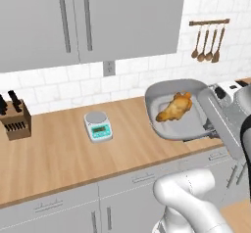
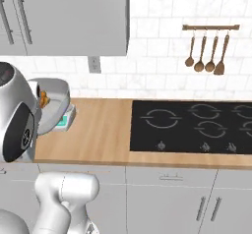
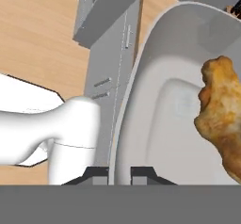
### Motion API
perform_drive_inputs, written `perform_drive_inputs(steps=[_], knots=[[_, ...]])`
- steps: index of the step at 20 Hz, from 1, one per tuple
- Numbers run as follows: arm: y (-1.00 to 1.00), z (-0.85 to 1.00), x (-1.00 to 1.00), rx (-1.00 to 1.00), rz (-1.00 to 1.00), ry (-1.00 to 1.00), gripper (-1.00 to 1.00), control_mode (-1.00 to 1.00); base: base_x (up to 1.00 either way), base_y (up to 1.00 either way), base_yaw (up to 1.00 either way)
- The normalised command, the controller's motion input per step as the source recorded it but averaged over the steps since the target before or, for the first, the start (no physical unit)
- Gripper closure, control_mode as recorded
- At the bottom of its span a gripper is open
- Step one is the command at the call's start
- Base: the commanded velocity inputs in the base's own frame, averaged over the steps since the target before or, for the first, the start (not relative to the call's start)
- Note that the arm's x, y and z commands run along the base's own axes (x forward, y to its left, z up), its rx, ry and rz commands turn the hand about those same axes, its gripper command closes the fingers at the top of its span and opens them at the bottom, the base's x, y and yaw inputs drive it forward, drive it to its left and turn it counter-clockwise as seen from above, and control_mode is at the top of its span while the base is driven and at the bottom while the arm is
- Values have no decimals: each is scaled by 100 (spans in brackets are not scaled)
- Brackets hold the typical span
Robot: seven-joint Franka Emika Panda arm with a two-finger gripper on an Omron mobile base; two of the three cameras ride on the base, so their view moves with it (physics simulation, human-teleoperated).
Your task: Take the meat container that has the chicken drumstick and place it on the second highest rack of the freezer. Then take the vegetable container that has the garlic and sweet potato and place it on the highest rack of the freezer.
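Nearest the hand camera, the gripper (image 3: 119, 173) has its two dark finger tips set either side of the thin rim of the meat container (image 3: 155, 124), one outside the wall and one inside, so they are pinching that rim (a sensible hold for a shallow grey tub with no handle). The chicken drumstick (image 3: 221, 110) lies inside near the middle of the tub's floor. From the left base view the container (image 1: 169, 129) hangs in the air over the front edge of the wooden counter (image 1: 59, 153), the drumstick (image 1: 174, 107) golden in its middle. Beyond it a small kitchen scale (image 1: 97, 126) sits on the counter, a knife block (image 1: 15, 119) stands far left, and wooden utensils (image 1: 208, 40) hang on the tiled wall.
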Motion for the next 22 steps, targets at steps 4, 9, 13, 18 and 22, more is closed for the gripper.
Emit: perform_drive_inputs(steps=[4,9,13,18,22], knots=[[0,0,0,0,0,0,100,100,-100,100,17],[0,0,0,0,0,0,100,100,-99,100,23],[0,0,0,0,0,0,100,100,-93,100,21],[0,0,0,0,0,0,100,100,-51,100,15],[0,0,0,0,0,0,100,100,-6,100,6]])
